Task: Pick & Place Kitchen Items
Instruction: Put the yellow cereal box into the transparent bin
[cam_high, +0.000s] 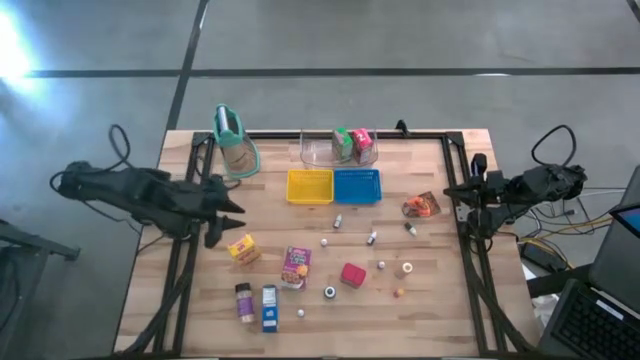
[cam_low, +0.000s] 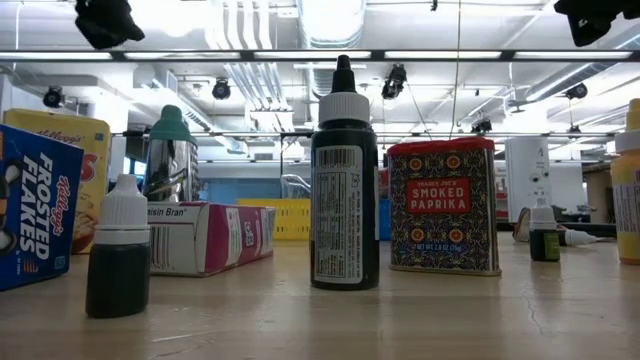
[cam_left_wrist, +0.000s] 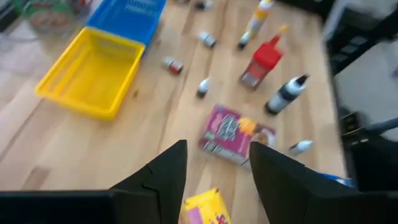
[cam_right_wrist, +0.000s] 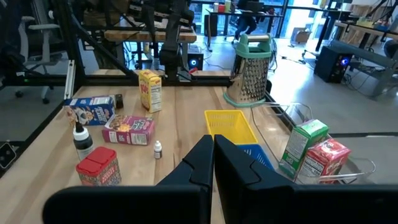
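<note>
My left gripper (cam_high: 224, 220) (cam_left_wrist: 214, 180) is open and hovers over the table's left side. Just beyond its fingers stands the yellow carton (cam_high: 243, 249) (cam_left_wrist: 208, 211), and farther on the pink carton (cam_high: 296, 266) (cam_left_wrist: 236, 134) lies flat. A blue carton (cam_high: 269, 307) (cam_low: 35, 215), a red tin (cam_high: 352, 275) (cam_low: 443, 205), a black bottle (cam_low: 343, 190) and an orange pouch (cam_high: 421, 206) rest on the wood. A green carton (cam_right_wrist: 301, 146) and a red carton (cam_right_wrist: 326, 158) stand in the clear bin (cam_high: 318, 152). My right gripper (cam_high: 470, 195) (cam_right_wrist: 212, 158) is shut and waits at the table's right edge.
A yellow tray (cam_high: 309, 186) and a blue tray (cam_high: 357, 185) sit side by side at the table's middle far part. A grater with a teal handle (cam_high: 234, 140) (cam_right_wrist: 252, 74) stands at the far left. Small bottles and tiny pieces (cam_high: 372, 238) are scattered over the middle.
</note>
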